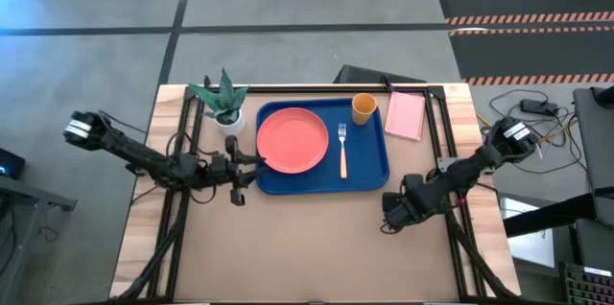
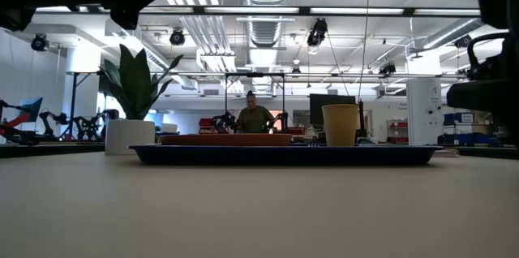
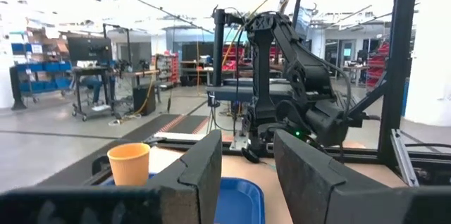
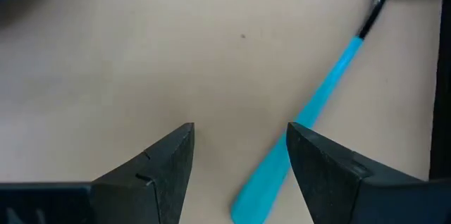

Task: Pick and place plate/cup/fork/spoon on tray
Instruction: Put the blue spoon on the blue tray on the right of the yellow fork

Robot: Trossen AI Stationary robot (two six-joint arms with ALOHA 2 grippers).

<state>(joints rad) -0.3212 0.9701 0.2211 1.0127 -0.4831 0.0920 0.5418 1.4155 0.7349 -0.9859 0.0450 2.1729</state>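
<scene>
The blue tray (image 1: 374, 173) lies at the table's far middle. On it are the coral-pink plate (image 1: 293, 140), the orange-handled fork (image 1: 342, 150) and the orange-yellow cup (image 1: 364, 107). The teal-handled spoon (image 4: 310, 115) lies flat on the table, shown only in the right wrist view. My right gripper (image 4: 239, 164) is open, pointing down right of the tray's near right corner (image 1: 388, 217). Its fingers stand on either side of the spoon handle's free end. My left gripper (image 1: 255, 169) is open and empty beside the tray's left rim.
A white pot with a green plant (image 1: 225, 104) stands at the far left of the tray. A pink rectangular pad (image 1: 405, 115) lies right of the cup. The near half of the table (image 1: 307, 247) is bare. A person (image 2: 254, 116) stands far back in the room.
</scene>
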